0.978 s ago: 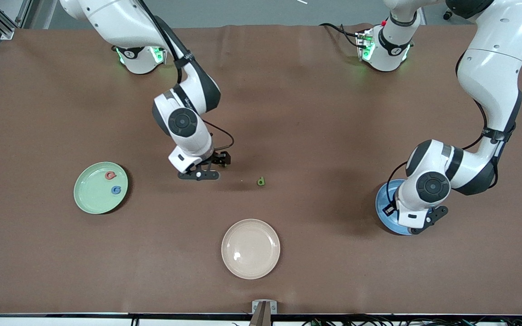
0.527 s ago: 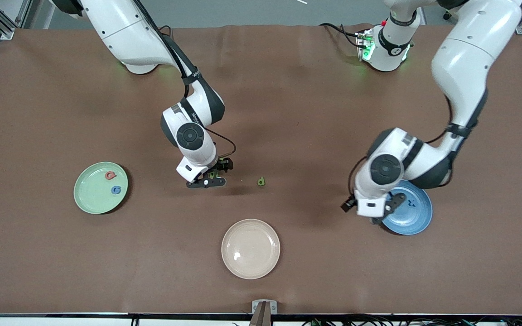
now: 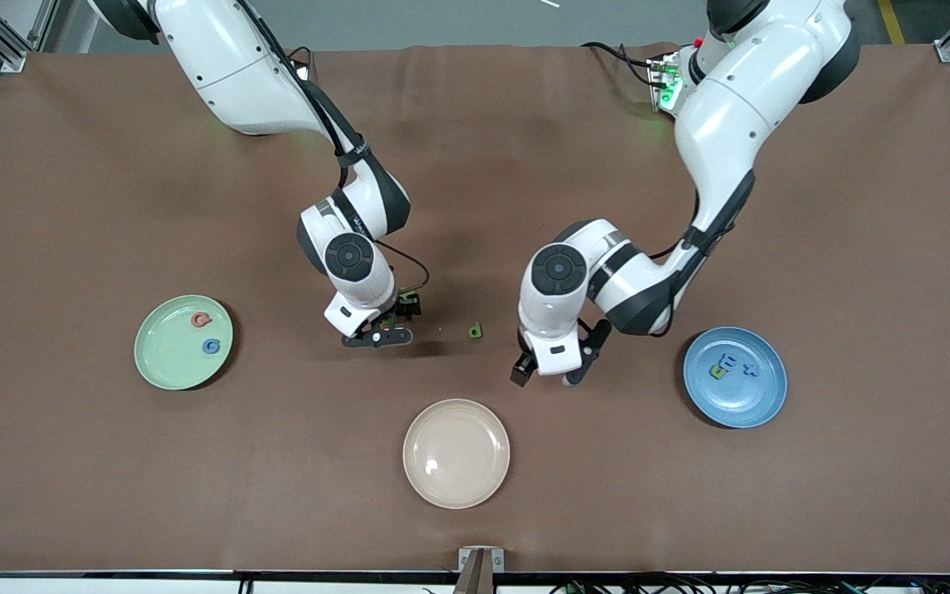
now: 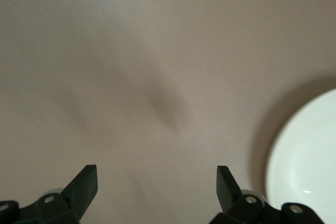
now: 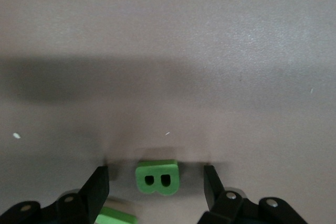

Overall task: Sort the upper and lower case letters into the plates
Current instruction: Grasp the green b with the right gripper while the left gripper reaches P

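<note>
**On the brown mat: plates and little letters**

On the soft brown mat (image 3: 112, 165) lie three round, smooth plates. The beige plate (image 3: 456, 453) is nearest the camera. The green plate (image 3: 166, 363), at the right arm's end, holds a red and a blue letter. The blue plate (image 3: 735, 400), at the left arm's end, holds small letters too.

The left gripper (image 3: 547, 373) hangs over bare mat, fingers wide apart. The right gripper (image 5: 156, 182) is low, fingers apart around a chunky green B (image 5: 158, 177), not touching. A small green letter (image 3: 476, 332) lies between the grippers.

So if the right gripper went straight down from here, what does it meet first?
The green letter B: it lies on the table between the open fingers of the right gripper, which points down at it. Nothing else seems to be in the way.
</note>
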`<state>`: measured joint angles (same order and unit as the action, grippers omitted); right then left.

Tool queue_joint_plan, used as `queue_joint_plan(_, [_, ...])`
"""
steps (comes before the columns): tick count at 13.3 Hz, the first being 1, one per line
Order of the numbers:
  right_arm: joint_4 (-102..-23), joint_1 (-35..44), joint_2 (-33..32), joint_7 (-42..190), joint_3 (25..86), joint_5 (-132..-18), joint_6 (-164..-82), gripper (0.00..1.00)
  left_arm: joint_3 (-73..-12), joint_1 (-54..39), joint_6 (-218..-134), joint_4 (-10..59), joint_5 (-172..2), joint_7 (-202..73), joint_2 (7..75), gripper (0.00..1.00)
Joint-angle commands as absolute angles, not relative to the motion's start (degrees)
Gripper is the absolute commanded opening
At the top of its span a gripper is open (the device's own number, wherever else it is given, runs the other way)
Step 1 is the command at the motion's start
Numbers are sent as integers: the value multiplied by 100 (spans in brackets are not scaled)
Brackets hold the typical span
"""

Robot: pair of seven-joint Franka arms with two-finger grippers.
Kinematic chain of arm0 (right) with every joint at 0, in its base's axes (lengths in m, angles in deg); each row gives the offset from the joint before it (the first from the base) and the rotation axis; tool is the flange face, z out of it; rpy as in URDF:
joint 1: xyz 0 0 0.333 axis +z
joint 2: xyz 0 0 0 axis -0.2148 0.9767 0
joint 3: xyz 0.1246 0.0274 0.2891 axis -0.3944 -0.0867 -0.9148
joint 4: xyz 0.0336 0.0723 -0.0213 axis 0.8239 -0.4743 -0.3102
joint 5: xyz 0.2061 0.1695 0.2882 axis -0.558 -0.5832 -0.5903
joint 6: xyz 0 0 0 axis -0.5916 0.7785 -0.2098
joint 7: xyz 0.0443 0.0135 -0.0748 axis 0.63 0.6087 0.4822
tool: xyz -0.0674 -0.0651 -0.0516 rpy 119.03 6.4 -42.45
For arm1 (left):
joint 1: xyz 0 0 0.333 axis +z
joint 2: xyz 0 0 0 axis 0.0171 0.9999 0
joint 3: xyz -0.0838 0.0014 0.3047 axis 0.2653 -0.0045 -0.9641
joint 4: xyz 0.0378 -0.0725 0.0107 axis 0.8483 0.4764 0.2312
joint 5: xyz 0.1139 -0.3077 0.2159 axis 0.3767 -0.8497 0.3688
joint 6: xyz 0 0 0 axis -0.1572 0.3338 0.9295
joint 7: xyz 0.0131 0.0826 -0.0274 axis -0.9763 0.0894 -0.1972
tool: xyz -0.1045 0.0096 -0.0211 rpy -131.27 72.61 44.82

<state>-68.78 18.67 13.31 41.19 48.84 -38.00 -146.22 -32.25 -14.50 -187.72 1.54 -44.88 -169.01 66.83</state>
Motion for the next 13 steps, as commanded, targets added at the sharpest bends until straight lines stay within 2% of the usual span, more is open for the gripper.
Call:
queue_joint_plan(1, [-6884, 1827, 1363, 4160, 4861, -3810, -14663, 66, -3371, -1817, -18890, -254, -4576, -17202, 6996, 100])
queue_joint_plan(4, [-6885, 1818, 1363, 4151, 4861, -3810, -14663, 44, -3397, -2019, -18872, -509, -4838, -17211, 7216, 100])
queue_joint_plan(7, [-6885, 1827, 1363, 4124, 4861, -3819, -14672, 28, -3502, -2344, -18863, -853, -5032, -17212, 7497, 100])
queue_joint_plan(12, [-6884, 1801, 1249, 4098, 4861, -3828, -14541, 20, -3687, -2688, -18600, -871, -5279, -17150, 7551, 100])
queue_joint_plan(13, [-6885, 1792, 1074, 4098, 4878, -3828, -14262, 19, -3687, -2723, -18600, -871, -5288, -17028, 7612, 100])
